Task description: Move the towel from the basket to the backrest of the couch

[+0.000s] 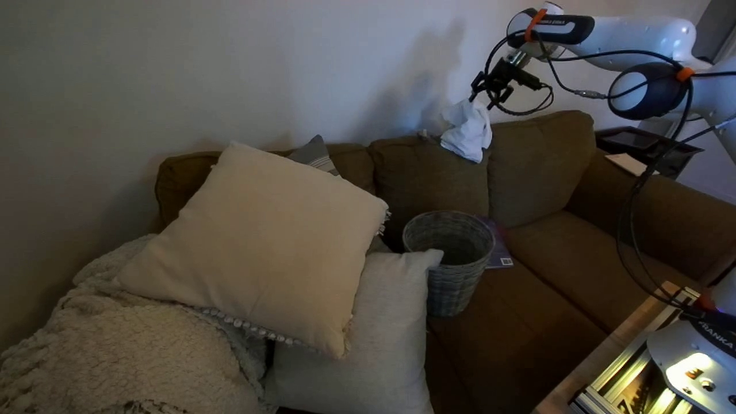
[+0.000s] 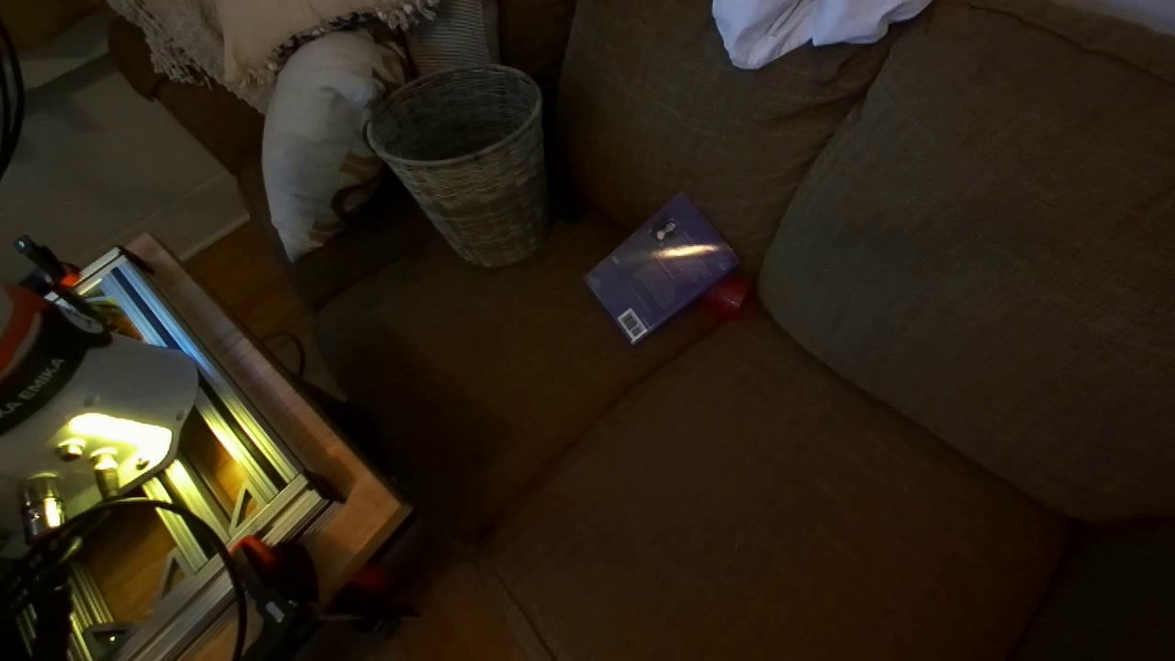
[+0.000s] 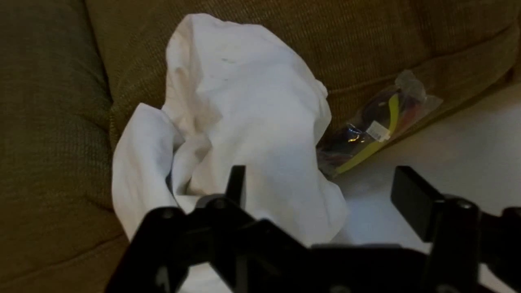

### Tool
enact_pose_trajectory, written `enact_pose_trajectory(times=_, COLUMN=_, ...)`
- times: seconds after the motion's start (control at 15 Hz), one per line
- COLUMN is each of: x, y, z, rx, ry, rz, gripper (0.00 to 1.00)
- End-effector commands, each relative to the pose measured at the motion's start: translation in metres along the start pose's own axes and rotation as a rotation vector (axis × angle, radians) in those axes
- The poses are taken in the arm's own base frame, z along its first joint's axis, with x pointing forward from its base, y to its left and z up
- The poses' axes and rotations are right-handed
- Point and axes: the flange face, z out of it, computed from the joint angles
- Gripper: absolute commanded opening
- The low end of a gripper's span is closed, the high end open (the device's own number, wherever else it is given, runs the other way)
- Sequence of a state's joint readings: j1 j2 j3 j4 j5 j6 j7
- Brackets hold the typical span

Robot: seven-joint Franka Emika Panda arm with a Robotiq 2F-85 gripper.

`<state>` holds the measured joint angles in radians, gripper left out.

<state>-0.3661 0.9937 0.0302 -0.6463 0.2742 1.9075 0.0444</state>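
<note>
The towel is laid over the top of the backrest of the couch, bunched rather than spread flat, with its lower edge hung down the front in both exterior views. The basket is found at six o'clock from the towel in an exterior view, set on the couch; no white fabric is seen in the part of its inside that is shown, though its bottom is lost in shadow. The lifting out and the carrying are thus judged to be done, and the laying down nearly or wholly so. In an exterior view the end effector is held at one o'clock from the towel, just above it; in the wrist view it is shown spread wide, one side set over the towel and the other toward the wall, with nothing apparently pinched, though whether the towel is brushed by it cannot be told. At three o'clock from the towel in the wrist view, a plastic-wrapped packet is seen along the top of the backrest. What is left, it is judged, is for the end effector to be drawn away without the towel being snagged; no smoothing is asked for by the task.
</note>
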Motion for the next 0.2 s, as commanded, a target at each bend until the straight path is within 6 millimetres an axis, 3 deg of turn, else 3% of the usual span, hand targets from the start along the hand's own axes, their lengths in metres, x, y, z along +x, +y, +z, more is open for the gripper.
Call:
enact_pose_trajectory(times=0.0, x=-0.006, y=-0.039, z=-0.086, rx=-0.128, ry=0.013, rz=-0.143, gripper=1.00)
enact_pose_trajectory(times=0.07, x=-0.008, y=-0.062, z=-0.104, rx=-0.126, ry=0.037, rz=-0.205, gripper=1.00)
enact_pose_trajectory(times=0.13, x=-0.001, y=-0.039, z=-0.073, rx=-0.086, ry=0.038, rz=-0.123, gripper=1.00)
